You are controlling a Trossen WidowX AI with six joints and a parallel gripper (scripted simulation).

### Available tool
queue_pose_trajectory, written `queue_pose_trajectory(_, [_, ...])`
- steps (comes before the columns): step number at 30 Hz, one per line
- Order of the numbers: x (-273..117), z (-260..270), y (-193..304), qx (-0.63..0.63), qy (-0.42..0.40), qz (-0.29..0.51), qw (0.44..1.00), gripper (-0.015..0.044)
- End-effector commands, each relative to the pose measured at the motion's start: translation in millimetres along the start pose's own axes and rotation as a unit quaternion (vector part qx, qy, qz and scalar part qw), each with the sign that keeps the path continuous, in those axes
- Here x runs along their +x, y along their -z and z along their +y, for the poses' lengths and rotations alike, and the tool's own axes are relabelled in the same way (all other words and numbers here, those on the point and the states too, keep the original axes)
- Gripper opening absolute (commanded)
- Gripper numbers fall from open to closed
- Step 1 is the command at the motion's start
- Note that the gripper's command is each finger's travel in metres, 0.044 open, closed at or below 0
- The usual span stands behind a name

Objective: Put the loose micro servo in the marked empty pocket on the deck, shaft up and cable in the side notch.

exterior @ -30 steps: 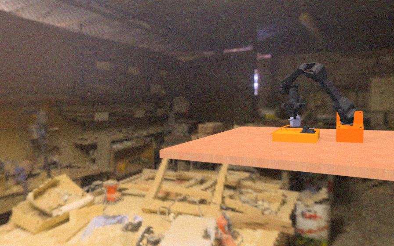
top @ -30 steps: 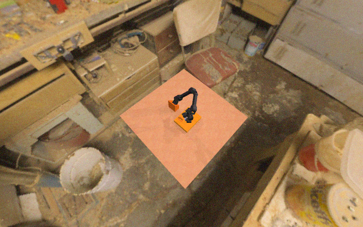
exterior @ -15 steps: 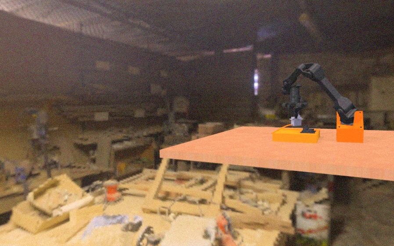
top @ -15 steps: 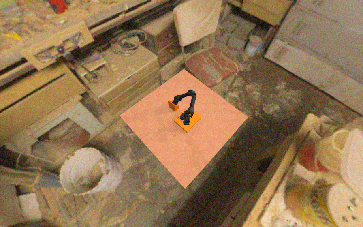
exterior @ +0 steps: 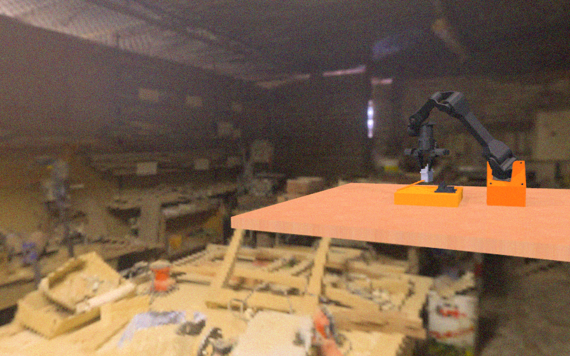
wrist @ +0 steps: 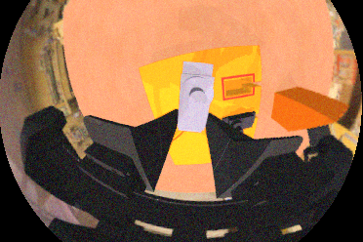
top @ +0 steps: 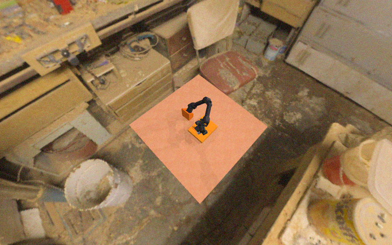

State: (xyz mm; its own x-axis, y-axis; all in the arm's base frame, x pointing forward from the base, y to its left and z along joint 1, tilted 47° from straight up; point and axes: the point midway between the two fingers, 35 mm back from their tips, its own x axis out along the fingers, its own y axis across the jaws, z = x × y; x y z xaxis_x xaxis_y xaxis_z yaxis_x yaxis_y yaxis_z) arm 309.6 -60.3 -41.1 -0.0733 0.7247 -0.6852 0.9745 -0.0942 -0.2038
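Observation:
My gripper (exterior: 426, 166) (wrist: 192, 114) is shut on the pale grey micro servo (exterior: 426, 175) (wrist: 195, 102), which hangs a little above the yellow-orange deck (top: 211, 126) (exterior: 426, 198) (wrist: 158, 91). The servo looks roughly upright; its shaft is too unclear to judge. Its orange cable (exterior: 411, 184) (wrist: 179, 135) slants down towards the deck. The pocket's red outline (wrist: 238, 75) lies right of the held servo in the wrist view, with the side notch on its right. The servo is not over the pocket in that view. The arm hides much of the deck in the top view.
Dark fitted servos (exterior: 445, 188) (wrist: 240, 122) stand up from the deck beside the pocket; a finger partly covers them in the wrist view. The arm's orange base (top: 187, 114) (exterior: 506, 195) (wrist: 293, 110) stands beside the deck on the pink table (top: 200, 176) (exterior: 345, 216) (wrist: 146, 13).

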Motion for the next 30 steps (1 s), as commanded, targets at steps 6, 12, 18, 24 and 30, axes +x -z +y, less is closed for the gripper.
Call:
queue_pose_trajectory(6, [-0.3,-0.3,-1.2,-0.154,0.002,-0.002,0.988,0.0])
queue_pose_trajectory(12, [-0.3,-0.3,-1.2,-0.256,0.002,-0.002,0.967,0.0])
queue_pose_trajectory(18, [-0.3,-0.3,-1.2,-0.355,0.002,-0.002,0.935,0.0])
queue_pose_trajectory(24, [-0.3,-0.3,-1.2,-0.45,0.002,-0.002,0.893,0.0])
queue_pose_trajectory(30, [-0.3,-0.3,-1.2,-0.541,0.003,-0.002,0.841,0.0])
